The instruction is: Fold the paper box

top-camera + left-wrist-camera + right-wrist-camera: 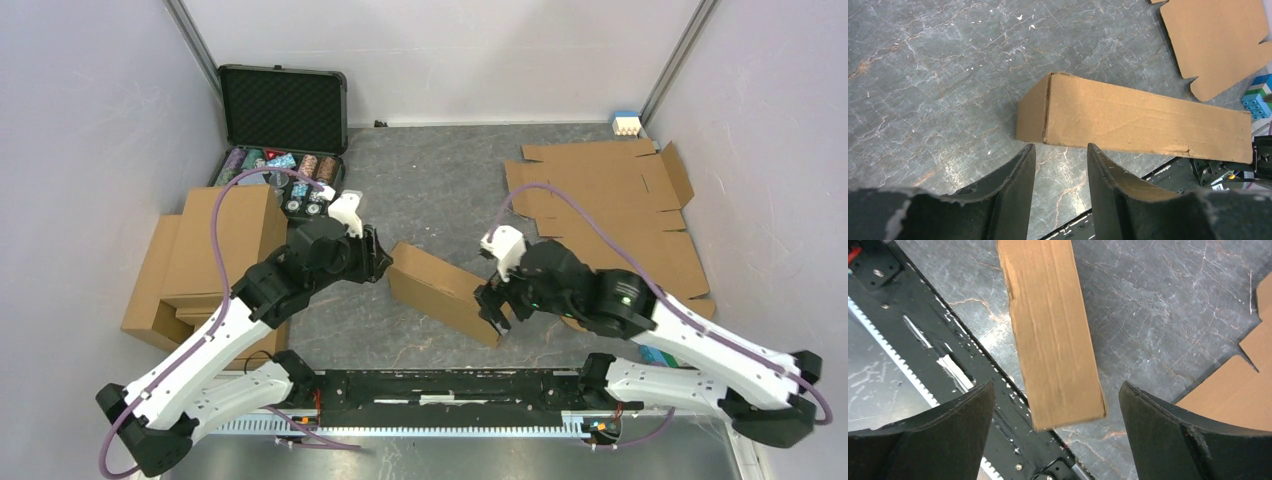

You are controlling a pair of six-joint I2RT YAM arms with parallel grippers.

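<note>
The paper box (440, 290) lies closed as a long brown block on the grey table, slanting from upper left to lower right. My left gripper (380, 258) is open and empty just off its left end; in the left wrist view the box (1133, 117) sits right beyond the gripper (1059, 147), not touched. My right gripper (492, 305) is open wide at the box's near right end. In the right wrist view the box (1050, 330) runs in between the spread fingers (963, 420) of that gripper (1057, 385), with gaps on both sides.
Flat cardboard blanks (620, 210) lie at the right, also in the left wrist view (1218, 40). A stack of folded boxes (210, 250) stands at the left. An open black case of poker chips (283, 120) is at the back left. The black base rail (450, 385) runs along the near edge.
</note>
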